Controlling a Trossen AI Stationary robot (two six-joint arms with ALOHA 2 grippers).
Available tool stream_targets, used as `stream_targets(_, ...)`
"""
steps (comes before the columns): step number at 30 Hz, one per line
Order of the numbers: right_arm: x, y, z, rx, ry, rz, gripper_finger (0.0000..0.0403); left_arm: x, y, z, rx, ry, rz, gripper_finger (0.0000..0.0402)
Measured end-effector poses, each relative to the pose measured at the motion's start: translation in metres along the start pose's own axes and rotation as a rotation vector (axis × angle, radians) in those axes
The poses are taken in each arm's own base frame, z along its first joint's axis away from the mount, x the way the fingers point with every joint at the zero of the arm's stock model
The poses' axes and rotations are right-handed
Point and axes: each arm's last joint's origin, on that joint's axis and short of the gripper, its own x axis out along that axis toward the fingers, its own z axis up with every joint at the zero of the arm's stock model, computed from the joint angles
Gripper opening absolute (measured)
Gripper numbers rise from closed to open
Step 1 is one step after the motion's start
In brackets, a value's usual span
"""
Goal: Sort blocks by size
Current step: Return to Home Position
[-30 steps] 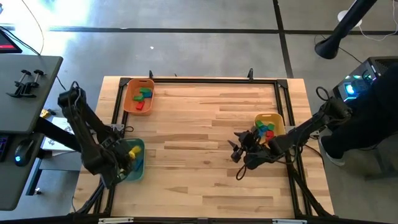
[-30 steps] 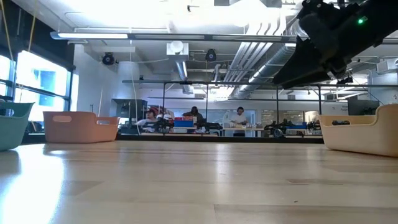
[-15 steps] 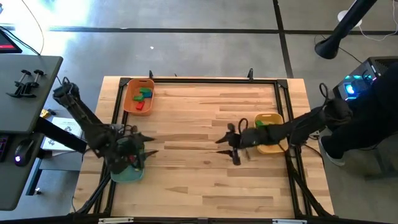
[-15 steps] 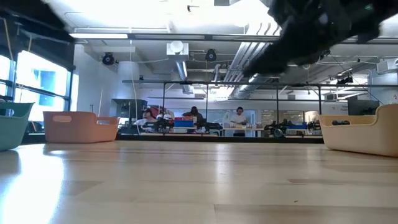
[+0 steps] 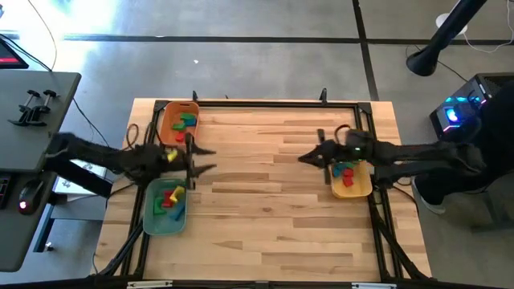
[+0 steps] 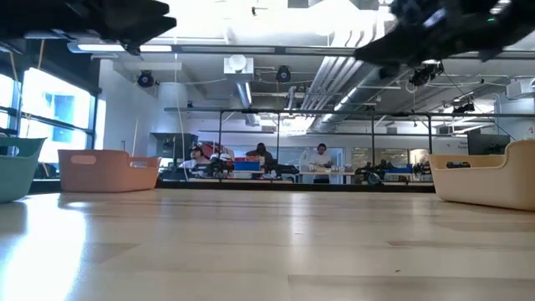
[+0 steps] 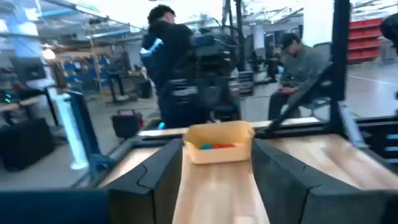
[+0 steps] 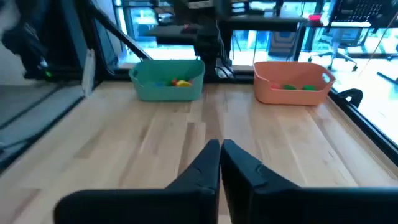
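The blocks lie in three trays, none in a gripper. Green, blue and red ones sit in the orange tray (image 5: 178,122) at the far left. Yellow, red and green ones fill the teal tray (image 5: 152,215) at the near left. Red, blue and green ones are in the yellow tray (image 5: 358,187) at the right. My left gripper (image 5: 210,160) hovers open between the orange and teal trays, pointing level toward the table's right; in its wrist view (image 7: 217,163) the yellow tray (image 7: 219,144) shows between the fingers, far off. My right gripper (image 5: 302,158) is shut, empty, left of the yellow tray, pointing left.
A black frame (image 5: 265,104) runs round the wooden table. Bare wood (image 5: 257,185) stretches between the two grippers. The room beyond the far edge holds people at desks (image 6: 259,159), and a person in dark clothes (image 7: 168,68) stands beyond the table's right side.
My left gripper has risen from over the teal tray and swung toward the far edge and the middle, tipping from pointing down to level. My right gripper has moved toward the far edge beside the yellow tray, turned level toward the table's left, and shut on nothing.
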Motion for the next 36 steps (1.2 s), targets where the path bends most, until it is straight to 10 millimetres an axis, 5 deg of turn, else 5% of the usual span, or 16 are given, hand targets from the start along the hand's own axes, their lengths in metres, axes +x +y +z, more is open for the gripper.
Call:
stream_targets(5, -0.035, 0.009, -0.011, 0.069, -0.107, 0.002, 0.0009, -0.010, 0.032, 0.008, 0.025, 0.008, 0.020, 0.0158)
stream_targets(11, -0.049, 0.015, -0.036, 0.152, -0.175, 0.009, 0.0002, -0.031, 0.051, -0.001, -0.047, 0.133, 0.079, 0.0146)
stream_targets(21, -0.051, 0.027, -0.075, 0.208, -0.243, 0.023, 0.0001, -0.062, 0.044, -0.005, -0.092, 0.168, -0.018, 0.0110)
stream_targets(29, -0.052, 0.029, -0.073, 0.119, -0.270, 0.044, 0.0001, -0.080, 0.041, -0.003, -0.094, 0.041, -0.005, 0.0065)
stream_targets(36, -0.059, 0.031, -0.070, 0.103, -0.302, 0.065, 0.0001, -0.075, 0.039, -0.013, -0.158, 0.041, -0.017, 0.0024)
